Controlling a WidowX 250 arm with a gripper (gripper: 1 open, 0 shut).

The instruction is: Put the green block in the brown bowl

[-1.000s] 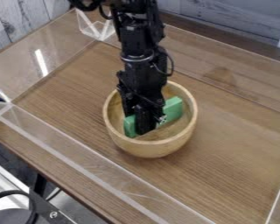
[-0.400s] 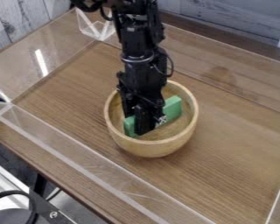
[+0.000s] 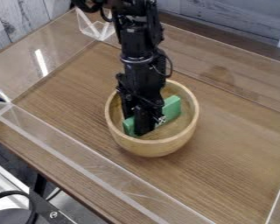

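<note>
Block: the green block (image 3: 163,111) sits inside the bowl (image 3: 150,143), tilted, its upper end near the right wall and its middle hidden behind the gripper.
Gripper: the gripper (image 3: 140,125) points almost straight down into the bowl with its jaws clamped on the block's lower part.
Bowl: tan wood, on the table (image 3: 224,131), inside the clear-walled pen.
Step in hand: judged to be the release; the block is already within the rim.
How to do it well: open the jaws fully before lifting, so the block drops free rather than riding up with a finger.
Exit: rise straight up, clear of the rim, without nudging the wall.
Risk: a sideways pull could tip or drag the bowl.
Unclear: whether the block's lower end touches the bowl floor.
</note>
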